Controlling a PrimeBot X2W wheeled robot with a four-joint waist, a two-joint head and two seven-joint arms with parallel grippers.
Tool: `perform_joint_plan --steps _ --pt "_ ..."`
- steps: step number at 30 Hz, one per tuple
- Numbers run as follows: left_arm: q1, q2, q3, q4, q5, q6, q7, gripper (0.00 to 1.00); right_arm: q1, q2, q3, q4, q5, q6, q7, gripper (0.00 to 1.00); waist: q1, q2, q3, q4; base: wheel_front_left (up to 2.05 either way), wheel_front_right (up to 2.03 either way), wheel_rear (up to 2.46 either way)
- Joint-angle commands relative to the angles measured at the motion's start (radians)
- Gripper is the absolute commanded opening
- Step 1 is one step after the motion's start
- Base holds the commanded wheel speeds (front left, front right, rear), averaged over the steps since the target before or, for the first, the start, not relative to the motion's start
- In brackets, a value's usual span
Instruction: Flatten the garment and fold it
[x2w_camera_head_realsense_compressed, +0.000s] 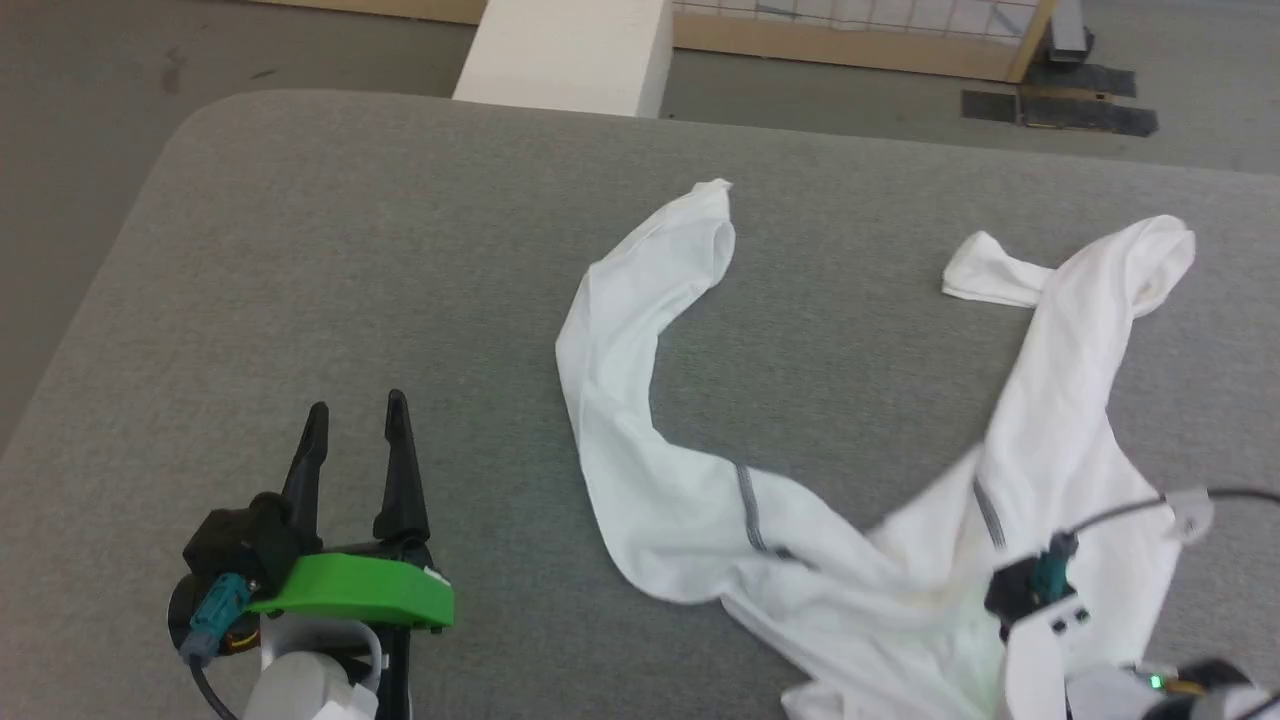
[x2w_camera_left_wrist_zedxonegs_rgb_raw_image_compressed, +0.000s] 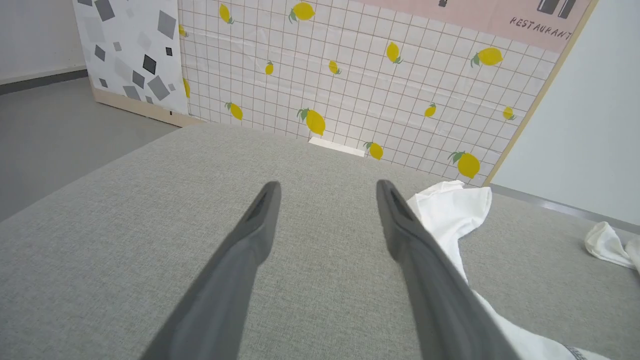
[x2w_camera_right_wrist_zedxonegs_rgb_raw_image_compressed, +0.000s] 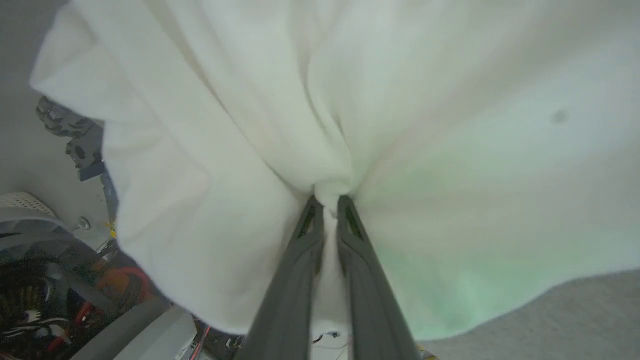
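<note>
The garment (x2w_camera_head_realsense_compressed: 680, 500), a white long-sleeved shirt with dark grey shoulder seams, lies crumpled on the grey table (x2w_camera_head_realsense_compressed: 350, 250) at the centre and right. One sleeve curves toward the far side and the other reaches to the far right. My right gripper (x2w_camera_right_wrist_zedxonegs_rgb_raw_image_compressed: 327, 200) is shut on a pinch of the garment (x2w_camera_right_wrist_zedxonegs_rgb_raw_image_compressed: 400, 100) at its near edge, and the cloth puckers around the fingertips. In the head view its wrist (x2w_camera_head_realsense_compressed: 1040, 590) sits over the shirt body. My left gripper (x2w_camera_head_realsense_compressed: 355, 420) stands open over bare table, left of the garment (x2w_camera_left_wrist_zedxonegs_rgb_raw_image_compressed: 450, 205), holding nothing (x2w_camera_left_wrist_zedxonegs_rgb_raw_image_compressed: 327, 187).
A white block (x2w_camera_head_realsense_compressed: 570, 50) stands past the table's far edge. A lemon-patterned panel (x2w_camera_left_wrist_zedxonegs_rgb_raw_image_compressed: 375, 75) rises behind the table. Floor lies beyond the table's rounded left corner. The table's near edge and parts of my base (x2w_camera_right_wrist_zedxonegs_rgb_raw_image_compressed: 60, 280) show beside the right gripper.
</note>
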Motion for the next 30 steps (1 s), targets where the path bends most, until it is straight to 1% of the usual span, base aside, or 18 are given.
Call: perform_joint_plan --steps 1,2,3,5,7,10,13,17,20,22,24,26,27,28,30 --pt "0.011 -0.002 0.001 -0.002 0.007 0.003 -0.004 1.00 0.047 0.016 -0.017 -0.020 -0.002 -0.001 0.010 0.00 0.0001 -0.0001 -0.004 -0.026 0.00 0.00 0.00" --pt "0.010 -0.002 0.002 -0.002 0.011 0.002 -0.004 1.00 0.059 0.037 -0.038 -0.051 -0.009 -0.001 -0.011 0.24 0.0001 -0.0001 -0.003 -0.034 0.00 0.00 0.00" --pt "0.010 -0.002 0.004 -0.002 0.013 0.000 -0.004 1.00 0.065 0.060 -0.057 -0.069 -0.011 -0.001 -0.029 1.00 0.0001 -0.0001 -0.003 -0.039 0.00 0.00 0.00" --pt "0.006 -0.002 0.007 0.001 0.020 -0.006 -0.004 1.00 0.061 0.110 -0.092 -0.107 -0.005 -0.001 -0.092 1.00 0.0001 -0.0001 -0.004 -0.048 0.00 0.00 0.00" --pt "0.002 -0.002 0.010 0.003 0.027 -0.012 -0.004 1.00 0.044 0.162 -0.142 -0.136 0.003 -0.001 -0.180 1.00 0.0001 -0.0001 -0.007 -0.053 0.00 0.00 0.00" --pt "-0.002 -0.002 0.016 0.003 0.034 -0.019 -0.004 1.00 0.009 0.231 -0.255 -0.164 -0.011 -0.001 -0.346 1.00 0.0001 -0.0001 -0.015 -0.059 0.00 0.00 0.00" --pt "-0.001 -0.002 0.017 0.002 0.038 -0.026 -0.004 1.00 -0.025 0.290 -0.391 -0.167 -0.061 -0.001 -0.517 1.00 0.0001 -0.0001 -0.021 -0.066 0.00 0.00 0.00" --pt "-0.003 -0.002 -0.006 0.009 0.028 -0.047 -0.004 1.00 -0.057 0.327 -0.547 -0.132 -0.132 -0.001 -0.692 1.00 0.0001 -0.0001 -0.024 -0.075 0.00 0.00 0.00" --pt "-0.022 -0.002 -0.060 0.025 0.010 -0.076 0.006 1.00 -0.068 0.332 -0.604 -0.085 -0.140 -0.001 -0.763 1.00 0.0001 -0.0001 -0.024 -0.082 0.00 0.00 0.00" --pt "-0.053 0.005 -0.136 0.039 0.003 -0.098 0.068 1.00 -0.068 0.332 -0.623 -0.045 -0.130 -0.001 -0.797 1.00 0.0001 -0.0001 -0.023 -0.085 0.00 0.00 0.00" --pt "-0.096 0.017 -0.230 0.049 -0.012 -0.110 0.161 1.00 -0.066 0.333 -0.627 -0.015 -0.131 -0.001 -0.815 1.00 0.0001 -0.0001 -0.020 -0.088 0.00 0.00 0.00" --pt "-0.138 0.040 -0.347 0.069 -0.052 -0.114 0.315 1.00 -0.071 0.333 -0.625 0.009 -0.125 -0.001 -0.828 1.00 0.0001 -0.0001 -0.016 -0.094 0.00 0.00 0.00" --pt "-0.181 0.081 -0.493 0.074 -0.116 -0.115 0.508 1.00 -0.078 0.333 -0.616 0.026 -0.123 -0.001 -0.836 1.00 0.0001 -0.0001 -0.009 -0.103 0.00 0.00 0.00" --pt "-0.200 0.101 -0.547 0.065 -0.160 -0.115 0.592 1.00 -0.084 0.333 -0.613 0.036 -0.121 -0.001 -0.840 1.00 0.0001 -0.0001 -0.004 -0.109 0.00 0.00 0.00" --pt "-0.223 0.134 -0.621 0.041 -0.236 -0.115 0.724 1.00 -0.092 0.333 -0.606 0.052 -0.118 -0.001 -0.845 1.00 0.0001 -0.0001 0.004 -0.121 0.00 0.00 0.00"
